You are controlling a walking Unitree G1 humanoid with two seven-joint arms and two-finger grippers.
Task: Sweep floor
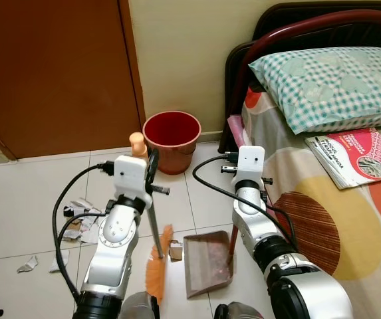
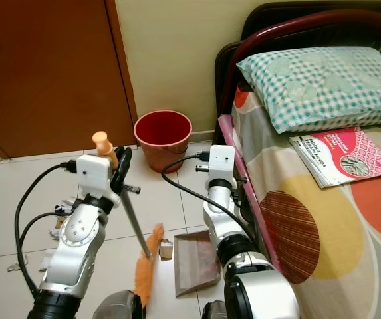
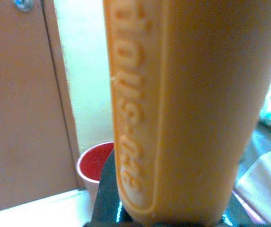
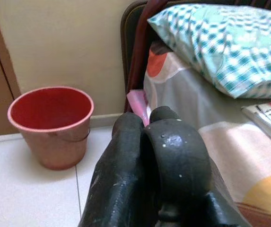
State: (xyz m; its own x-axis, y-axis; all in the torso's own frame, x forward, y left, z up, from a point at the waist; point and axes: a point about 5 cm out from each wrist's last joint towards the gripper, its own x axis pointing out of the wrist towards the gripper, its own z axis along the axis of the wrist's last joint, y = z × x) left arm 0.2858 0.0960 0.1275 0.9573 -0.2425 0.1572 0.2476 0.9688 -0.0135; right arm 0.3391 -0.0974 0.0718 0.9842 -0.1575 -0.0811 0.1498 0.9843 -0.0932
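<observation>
Broom clamped by handle in left gripper, bristles on floor at 6 o'clock below it. Dustpan at 3 o'clock of bristles, held by right gripper, fingers closed on its handle. Paper scraps at 9 o'clock; bucket at 12.

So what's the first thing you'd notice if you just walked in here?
Probably the left gripper holding an orange broom upright, its bristles on the tiles beside a brown dustpan that the right gripper holds. Just behind them a red bucket stands against the wall, and torn paper scraps lie on the floor to the robot's left.
</observation>
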